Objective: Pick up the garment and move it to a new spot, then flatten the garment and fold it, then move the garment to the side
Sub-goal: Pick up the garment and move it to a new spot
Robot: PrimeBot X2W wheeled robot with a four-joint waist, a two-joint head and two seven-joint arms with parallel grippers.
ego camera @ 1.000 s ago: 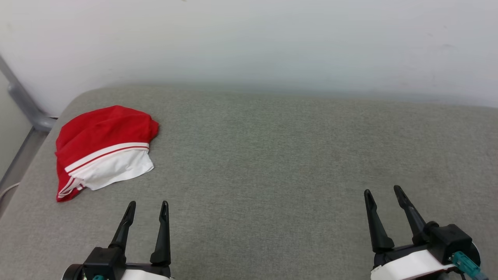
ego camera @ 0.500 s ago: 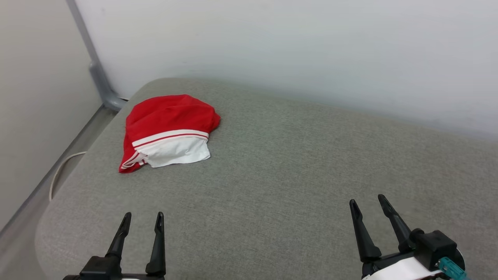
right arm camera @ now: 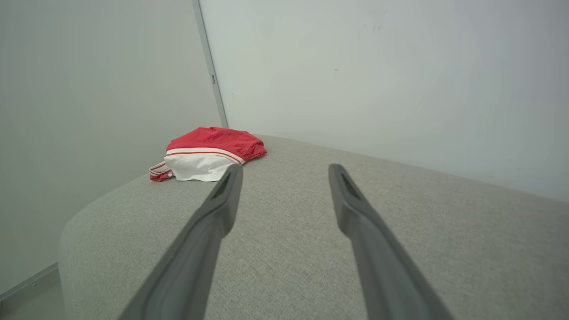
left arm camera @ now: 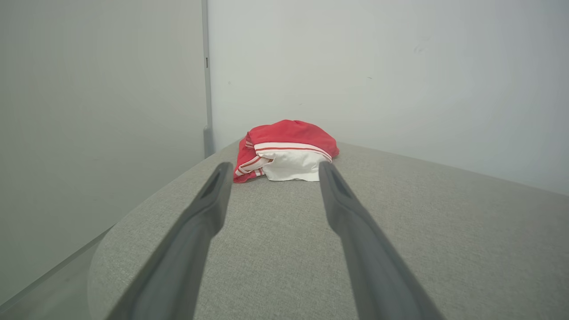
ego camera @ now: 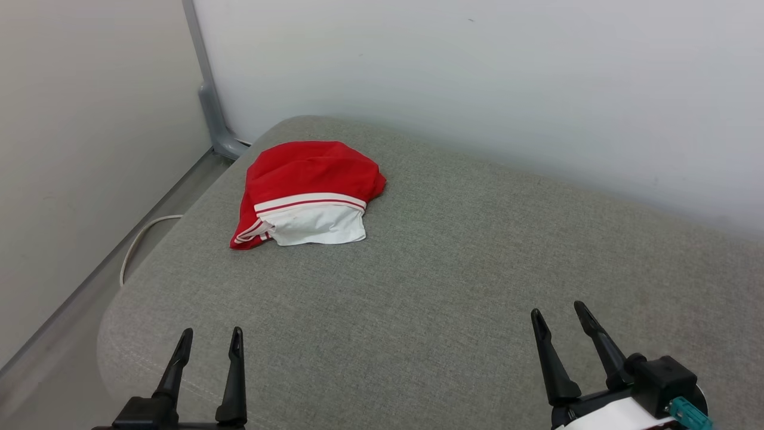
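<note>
The garment (ego camera: 307,191) lies bunched in a red heap with a white sleeve and striped trim facing me, near the far left corner of the grey padded surface (ego camera: 453,280). It appears straight ahead in the left wrist view, the garment (left arm camera: 286,149), and to the left in the right wrist view, the garment (right arm camera: 209,153). My left gripper (ego camera: 212,337) stands open near the front left edge, well short of the shirt. My right gripper (ego camera: 558,313) is open at the front right, with nothing between its fingers. Any lettering is hidden.
A pale wall (ego camera: 477,77) runs behind the surface and another wall (ego camera: 83,149) stands to the left. A grey post (ego camera: 209,101) rises in the corner. A white cable (ego camera: 140,239) lies on the floor beside the rounded left edge.
The head camera has turned left, so the garment sits nearer the picture's middle and the left wall and floor show. The shirt itself keeps its place, and both open grippers have moved.
</note>
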